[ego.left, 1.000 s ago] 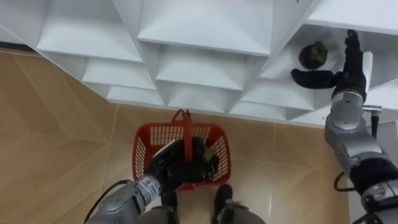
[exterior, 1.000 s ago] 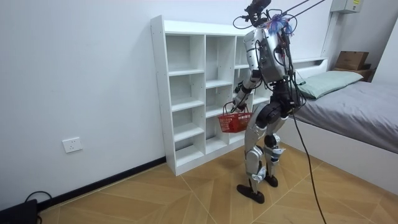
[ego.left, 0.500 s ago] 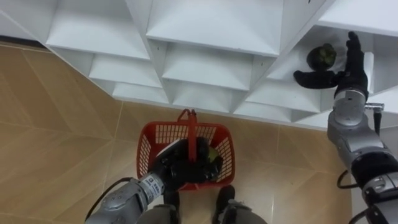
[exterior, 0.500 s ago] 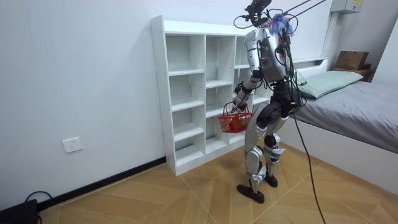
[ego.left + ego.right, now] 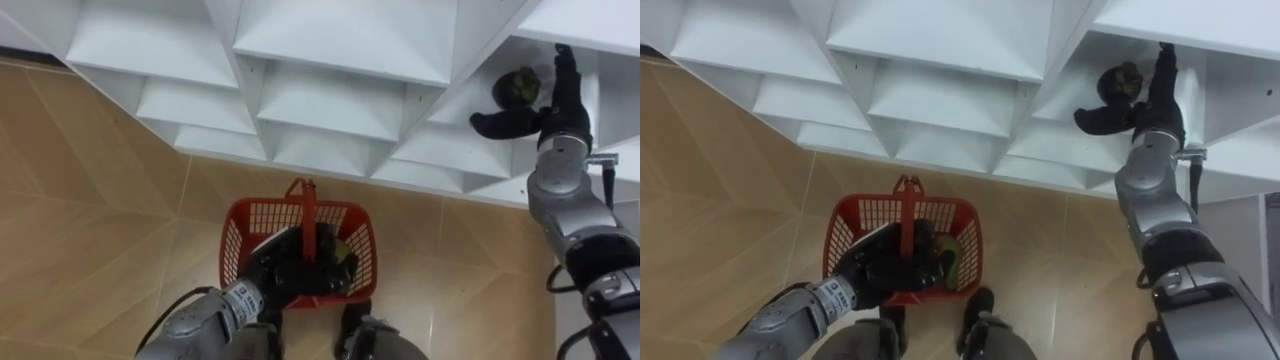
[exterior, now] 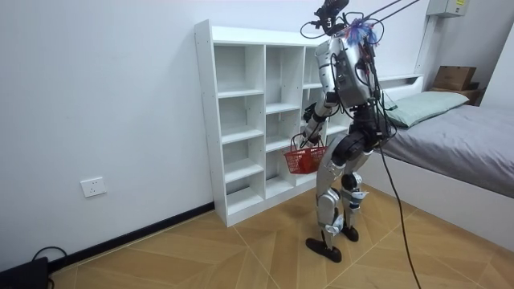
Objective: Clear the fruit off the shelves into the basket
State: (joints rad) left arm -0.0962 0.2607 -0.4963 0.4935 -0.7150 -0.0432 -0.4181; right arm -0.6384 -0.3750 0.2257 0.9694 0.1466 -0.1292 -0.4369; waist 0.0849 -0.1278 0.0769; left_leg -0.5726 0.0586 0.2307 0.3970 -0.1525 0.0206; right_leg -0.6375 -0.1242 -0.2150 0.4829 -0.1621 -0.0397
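A dark green fruit [image 5: 515, 88] sits on a white closet shelf [image 5: 455, 150] at the upper right. My right hand [image 5: 556, 105] is open inside that compartment. Its straight fingers point up just right of the fruit and its thumb stretches out beneath it. Whether it touches the fruit I cannot tell. Lower down, my left hand [image 5: 288, 268] is shut on the handle of a red mesh basket [image 5: 258, 214], which hangs over the floor in front of the closet. A yellow-green fruit [image 5: 344, 250] shows inside the basket. The room view has me standing upright at the closet's right column, basket [image 6: 303, 159] at hip height.
The white closet [image 6: 241, 120] has three columns of open compartments against the wall. A bed [image 6: 458, 132] stands close behind me on the room view's right. Wooden floor [image 5: 90, 220] lies open on my left.
My right hand has edged closer to the dark fruit, thumb now reaching under it. The eye view shifted slightly. The basket and left hand hold steady.
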